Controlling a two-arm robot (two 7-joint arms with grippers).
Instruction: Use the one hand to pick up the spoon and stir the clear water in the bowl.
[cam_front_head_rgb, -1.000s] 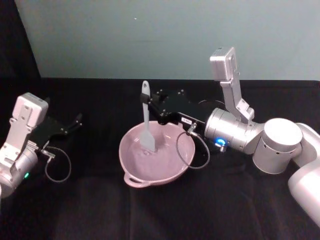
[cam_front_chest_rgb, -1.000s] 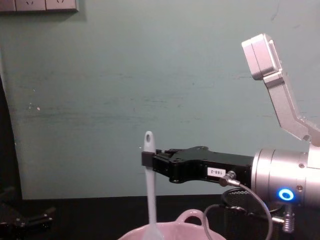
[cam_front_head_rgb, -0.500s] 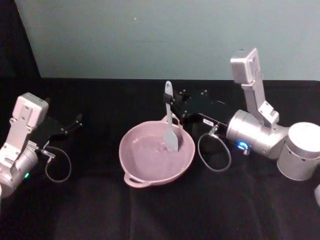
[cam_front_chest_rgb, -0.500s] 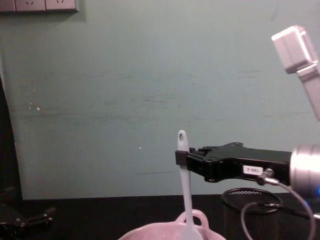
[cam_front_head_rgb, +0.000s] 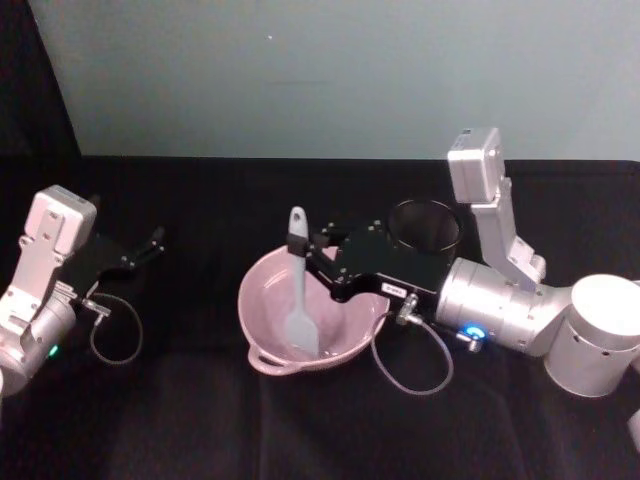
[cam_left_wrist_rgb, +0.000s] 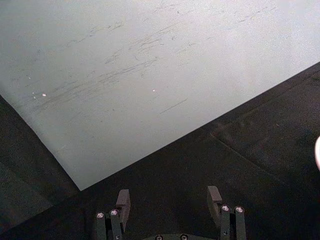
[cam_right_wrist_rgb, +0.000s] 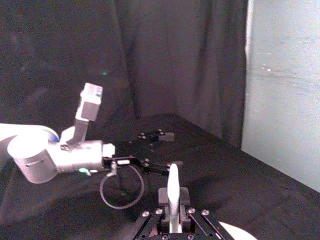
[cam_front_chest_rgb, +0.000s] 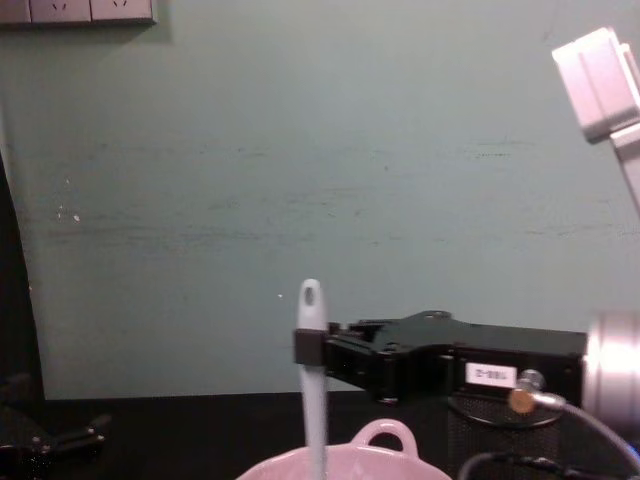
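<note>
Spoon (cam_front_head_rgb: 298, 285) is clamped in the right gripper (cam_front_head_rgb: 306, 243), the blocky black one with the little white label. Its fingers are closed on the upper part of the handle, just under the oval hole. From the chest view the spoon stands pretty much upright, hole end up, with the lower part passing in front of the far rim of the bowl (cam_front_head_rgb: 256, 318).

In the head view the pale flat head sits down inside the pink bowl, toward the 6 o'clock side of the inside and close to the near wall. Can't honestly make out the water surface from here, so no call on how deep the head is.

The right arm comes in over the bowl from about 3 o'clock, with the silver wrist and grey cable loop trailing off that side. The bowl sits mid-table on the black cloth (cam_front_head_rgb: 200, 420), with a loop handle on its rim at roughly 7 o'clock. A black mesh cup (cam_front_head_rgb: 425, 228) stands at about 2 o'clock from the bowl, just behind the gripper body.

The left gripper (cam_front_head_rgb: 150, 243) is parked way out at 9 o'clock, well apart from the bowl, with its fingers spread and nothing in them.
</note>
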